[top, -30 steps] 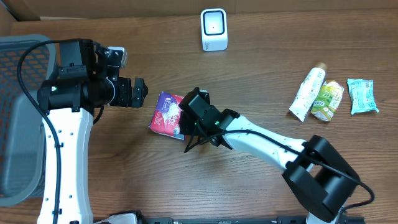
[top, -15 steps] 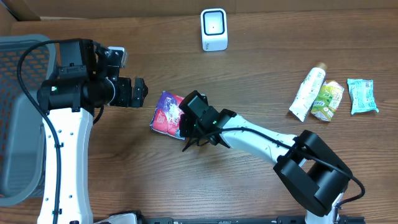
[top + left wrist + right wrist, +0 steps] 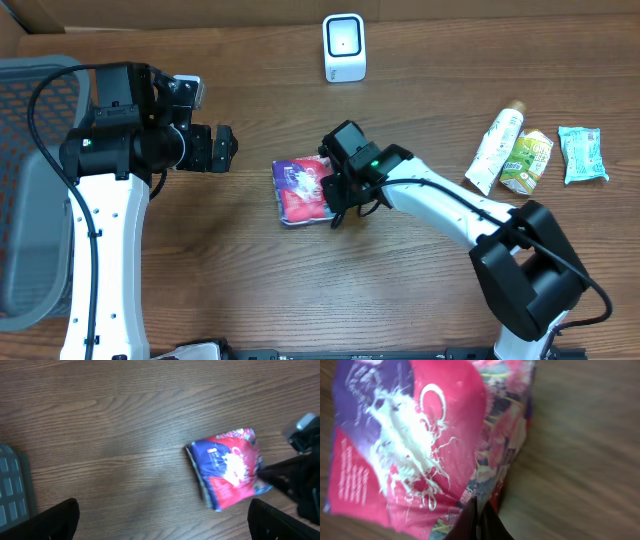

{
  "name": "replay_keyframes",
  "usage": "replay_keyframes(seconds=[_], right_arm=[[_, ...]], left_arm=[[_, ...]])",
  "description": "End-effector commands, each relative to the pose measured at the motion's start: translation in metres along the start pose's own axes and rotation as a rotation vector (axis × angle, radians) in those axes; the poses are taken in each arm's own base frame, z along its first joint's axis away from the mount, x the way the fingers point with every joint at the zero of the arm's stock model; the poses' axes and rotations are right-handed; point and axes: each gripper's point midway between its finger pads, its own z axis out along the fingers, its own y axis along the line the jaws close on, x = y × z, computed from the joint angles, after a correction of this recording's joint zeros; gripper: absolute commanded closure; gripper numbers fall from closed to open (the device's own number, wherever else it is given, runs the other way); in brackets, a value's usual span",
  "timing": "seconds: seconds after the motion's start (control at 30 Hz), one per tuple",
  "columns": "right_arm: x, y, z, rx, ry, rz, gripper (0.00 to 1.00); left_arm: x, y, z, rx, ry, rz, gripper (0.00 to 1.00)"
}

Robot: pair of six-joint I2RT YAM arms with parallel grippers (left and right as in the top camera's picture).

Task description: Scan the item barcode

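On the counter, between the arms, the packet lies, right fingers clamped on its edge, left fingers apart and empty. Such a thin pinch may slip during the lift toward the scanner.

Open table in front, scanner at back, snack packets right, basket left
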Motion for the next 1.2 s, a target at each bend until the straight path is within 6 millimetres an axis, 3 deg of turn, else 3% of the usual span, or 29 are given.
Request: replay_keyframes(seconds=[0.0,0.2,0.23,0.27,0.3,0.33,0.37,0.43,0.57,0.67,0.83,1.17], right_arm=[[-0.028,-0.037,-0.026,0.199,-0.096,-0.140,0.96],[-0.048,-0.102,-0.045,0.442,-0.174,-0.062,0.96],[-0.052,-0.107,-0.047,0.444,-0.187,-0.048,0.88],[-0.055,-0.111,-0.048,0.440,-0.201,-0.036,0.64],[-0.057,-0.114,-0.050,0.433,-0.206,-0.026,0.46],[-0.060,-0.115,-0.051,0.416,-0.212,-0.018,0.34],[-0.063,-0.113,-0.053,0.395,-0.214,-0.014,0.24],[-0.069,-0.104,-0.057,0.339,-0.216,-0.012,0.17],[-0.086,-0.080,-0.071,0.209,-0.249,0.094,0.12],[-0.090,-0.066,-0.077,0.110,-0.263,0.317,0.12],[-0.069,-0.053,-0.064,0.017,-0.182,0.696,0.12],[-0.023,-0.034,-0.035,0.073,-0.070,0.703,0.12]], left_arm=[[-0.002,-0.003,0.000,0.010,-0.006,0.025,0.00],[-0.002,-0.003,0.000,0.010,-0.006,0.025,0.00],[-0.002,-0.003,0.000,0.010,-0.006,0.025,0.00],[-0.002,-0.003,0.000,0.010,-0.006,0.025,0.00],[-0.002,-0.003,0.000,0.010,-0.006,0.025,0.00],[-0.002,-0.003,0.000,0.010,-0.006,0.025,0.01],[-0.002,-0.003,0.000,0.011,-0.006,0.025,0.01],[-0.002,-0.003,0.000,0.010,-0.006,0.025,0.00],[-0.002,-0.003,0.000,0.010,-0.006,0.025,0.00],[-0.002,-0.003,0.000,0.010,-0.006,0.025,0.00],[-0.002,-0.003,0.000,0.010,-0.006,0.025,0.00],[-0.002,-0.003,0.000,0.010,-0.006,0.025,0.00]])
